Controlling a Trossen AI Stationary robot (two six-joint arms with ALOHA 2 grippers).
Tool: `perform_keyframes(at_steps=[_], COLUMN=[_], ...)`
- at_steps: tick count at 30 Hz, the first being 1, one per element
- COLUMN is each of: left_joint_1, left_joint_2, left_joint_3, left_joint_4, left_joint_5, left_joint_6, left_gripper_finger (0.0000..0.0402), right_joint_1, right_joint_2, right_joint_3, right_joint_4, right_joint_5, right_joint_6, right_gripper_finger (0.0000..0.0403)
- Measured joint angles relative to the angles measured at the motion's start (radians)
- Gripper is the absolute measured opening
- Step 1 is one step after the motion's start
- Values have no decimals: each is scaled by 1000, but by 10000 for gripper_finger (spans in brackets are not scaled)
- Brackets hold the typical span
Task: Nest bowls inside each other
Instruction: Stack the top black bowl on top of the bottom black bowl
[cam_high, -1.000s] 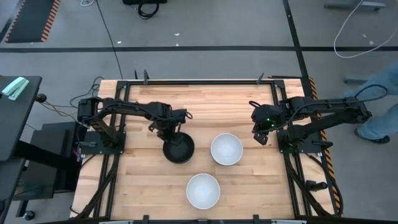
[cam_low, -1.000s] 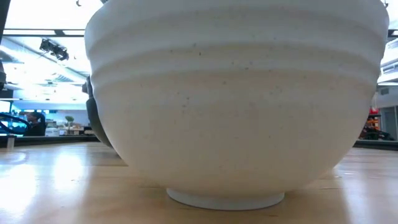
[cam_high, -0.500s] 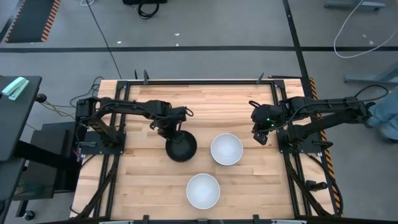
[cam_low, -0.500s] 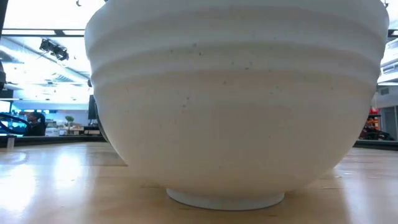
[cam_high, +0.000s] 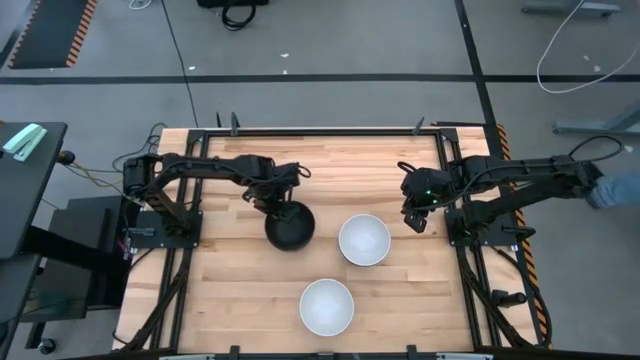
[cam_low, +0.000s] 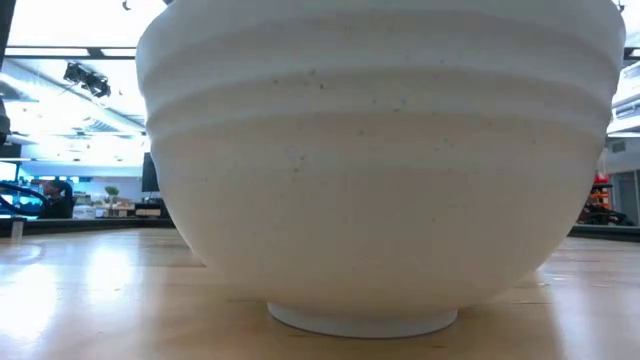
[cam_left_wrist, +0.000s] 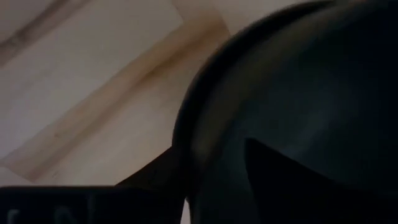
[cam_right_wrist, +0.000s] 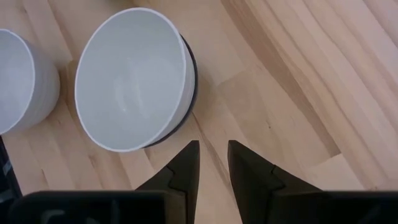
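A black bowl (cam_high: 290, 230) stands on its base left of the table's middle. My left gripper (cam_high: 273, 203) is at its far-left rim, open, with one finger (cam_left_wrist: 273, 168) inside the bowl (cam_left_wrist: 311, 81) and one (cam_left_wrist: 155, 177) outside. A white bowl (cam_high: 363, 240) stands right of the black one; in the right wrist view a dark rim (cam_right_wrist: 191, 68) shows under this white bowl (cam_right_wrist: 130, 81). A second white bowl (cam_high: 326, 306) stands near the front edge and fills the low view (cam_low: 380, 160). My right gripper (cam_high: 412, 215) hangs open over bare wood, right of the bowls. My left gripper comes from above and from the table's left, its fingers on either side of the black bowl's far-left rim (cam_left_wrist: 193, 124). Whether either finger touches the wall, I cannot tell. The bowl rests on the table.
Black frame rails (cam_high: 300, 131) run along the table's far edge and both sides. There is bare wood (cam_high: 230, 300) at the near left and along the far side. A person's legs (cam_high: 612, 195) show on the floor beyond the right edge.
My left gripper and the black bowl have shifted a little toward the table's far edge. In the low view the bowl's dark side no longer shows left of the white bowl.
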Motion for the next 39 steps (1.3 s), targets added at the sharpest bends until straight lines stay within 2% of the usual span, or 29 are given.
perform_keyframes(at_steps=[9,18,24,34,39], left_joint_1=[27,24,14,14,18], left_joint_2=[18,97,119,111,110], left_joint_3=[-1,-1,-1,109,163], left_joint_4=[90,265,329,330,264], left_joint_5=[2,113,120,100,86], left_joint_6=[19,18,20,55,82], left_gripper_finger=[182,179,177,176,173], right_joint_1=[0,0,0,0,0], right_joint_2=[1,32,74,101,101], right_joint_3=[0,0,0,0,0], right_joint_4=[31,61,67,83,84], right_joint_5=[0,0,0,-1,-1], right_joint_6=[2,1,-5,-8,-8], right_gripper_finger=[91,91,91,91,91])
